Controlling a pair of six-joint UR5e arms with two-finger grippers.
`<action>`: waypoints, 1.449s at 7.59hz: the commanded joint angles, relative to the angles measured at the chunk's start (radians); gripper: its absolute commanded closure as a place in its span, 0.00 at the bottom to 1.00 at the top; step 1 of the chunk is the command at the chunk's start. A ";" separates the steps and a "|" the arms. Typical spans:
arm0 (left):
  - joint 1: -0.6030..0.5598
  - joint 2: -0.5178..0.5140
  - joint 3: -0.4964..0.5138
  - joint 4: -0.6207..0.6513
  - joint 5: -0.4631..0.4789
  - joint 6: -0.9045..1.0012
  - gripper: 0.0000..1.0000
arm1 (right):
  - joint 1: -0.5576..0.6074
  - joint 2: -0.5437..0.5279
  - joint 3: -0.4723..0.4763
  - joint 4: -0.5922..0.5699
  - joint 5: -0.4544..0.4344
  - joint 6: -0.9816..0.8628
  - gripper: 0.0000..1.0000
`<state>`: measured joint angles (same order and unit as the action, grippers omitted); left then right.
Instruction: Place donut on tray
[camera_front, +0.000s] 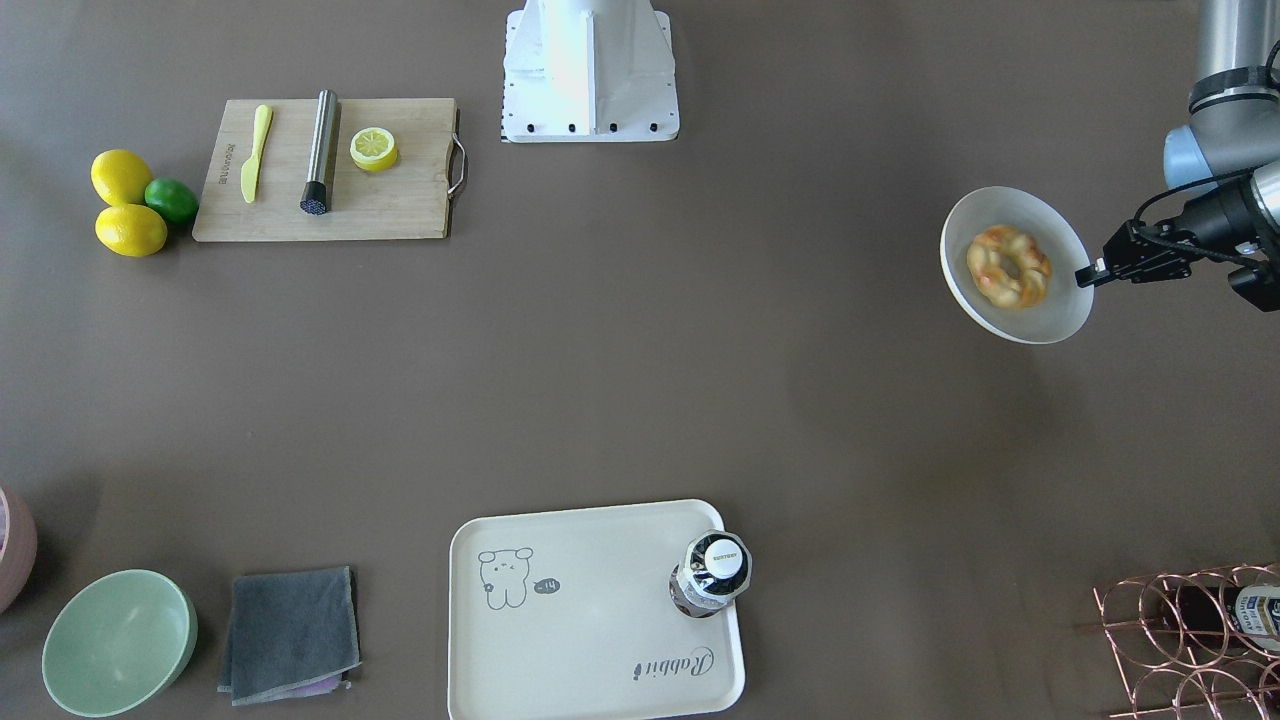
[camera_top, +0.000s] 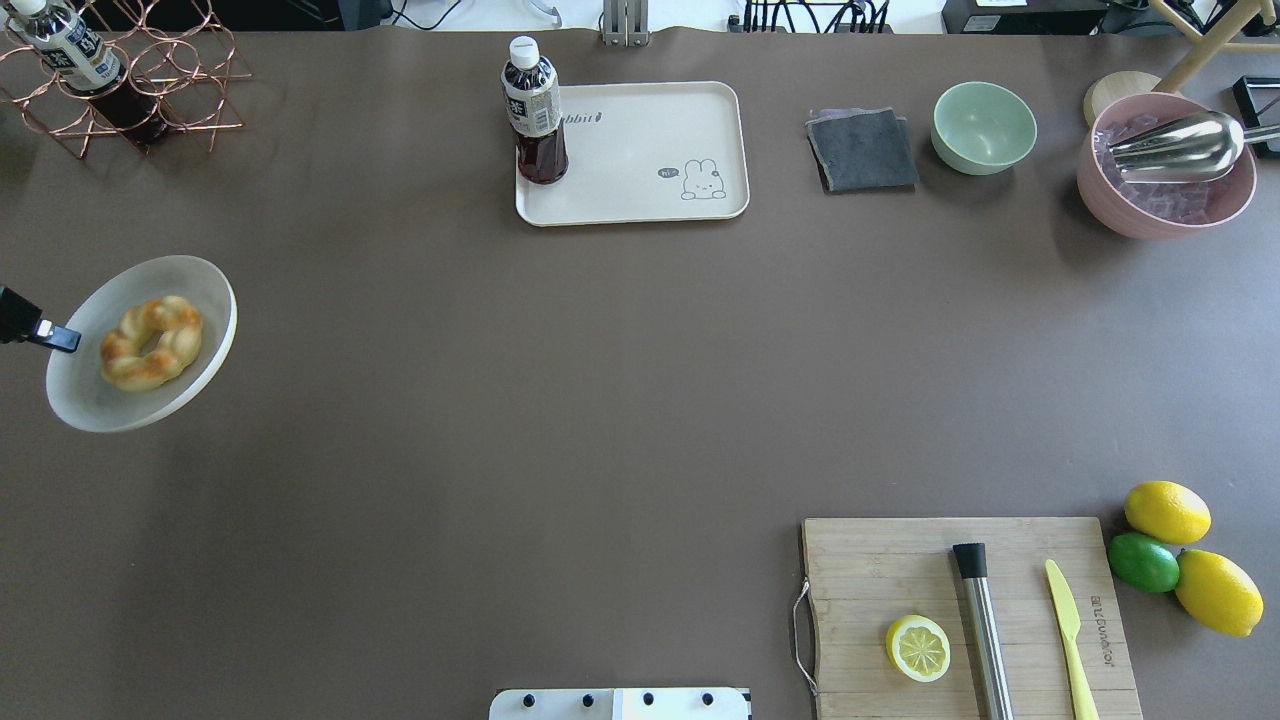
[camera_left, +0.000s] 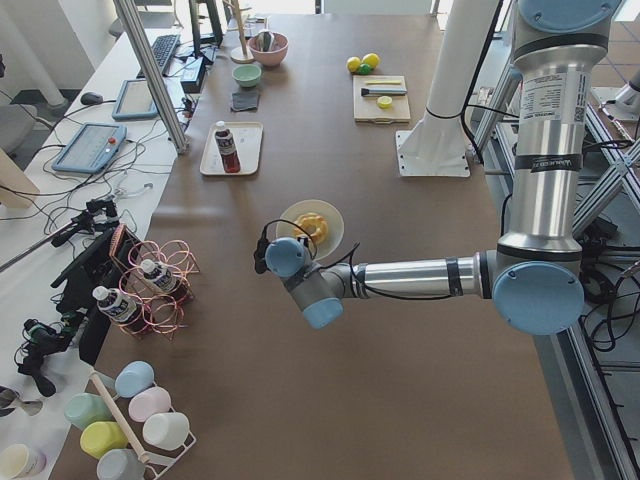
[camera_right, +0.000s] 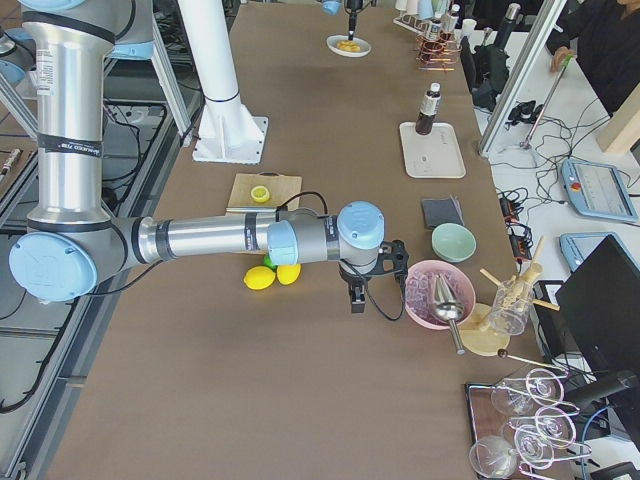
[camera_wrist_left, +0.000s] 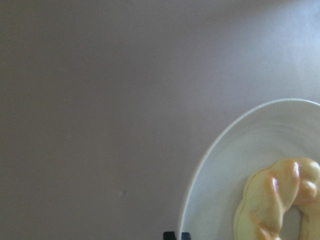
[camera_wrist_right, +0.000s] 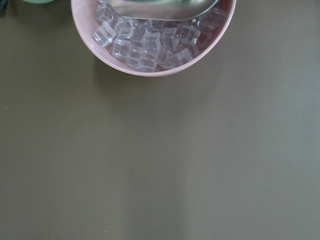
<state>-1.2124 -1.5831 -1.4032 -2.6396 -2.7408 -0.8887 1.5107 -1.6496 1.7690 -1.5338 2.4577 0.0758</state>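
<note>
The donut (camera_front: 1010, 266), a braided yellow ring with orange-brown patches, lies in a round off-white plate (camera_front: 1058, 312). My left gripper (camera_front: 1085, 275) is shut on the plate's rim and holds it tilted, apparently above the table, at my far left (camera_top: 68, 340). The left wrist view shows the donut (camera_wrist_left: 280, 200) and the plate's rim (camera_wrist_left: 200, 170). The cream tray (camera_top: 640, 150) with the rabbit drawing lies at the far middle, well away from the plate. My right gripper (camera_right: 352, 300) hangs near a pink bowl; I cannot tell whether it is open or shut.
A dark drink bottle (camera_top: 535, 110) stands on the tray's left corner. A copper wire rack (camera_top: 130, 70) is far left. A grey cloth (camera_top: 862, 150), green bowl (camera_top: 984, 126) and pink ice bowl (camera_top: 1165, 165) are far right. A cutting board (camera_top: 970, 610) with lemon half is near right.
</note>
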 joint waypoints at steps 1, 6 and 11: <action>0.057 -0.173 -0.072 0.018 0.025 -0.296 1.00 | -0.065 0.031 0.047 0.047 0.007 0.105 0.00; 0.244 -0.322 -0.366 0.547 0.376 -0.340 1.00 | -0.236 0.207 0.043 0.162 -0.005 0.414 0.00; 0.494 -0.557 -0.553 1.073 0.699 -0.349 1.00 | -0.375 0.315 0.105 0.158 -0.126 0.587 0.00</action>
<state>-0.8057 -2.0821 -1.9401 -1.6488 -2.1462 -1.2319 1.2099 -1.3826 1.8205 -1.3698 2.3616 0.5621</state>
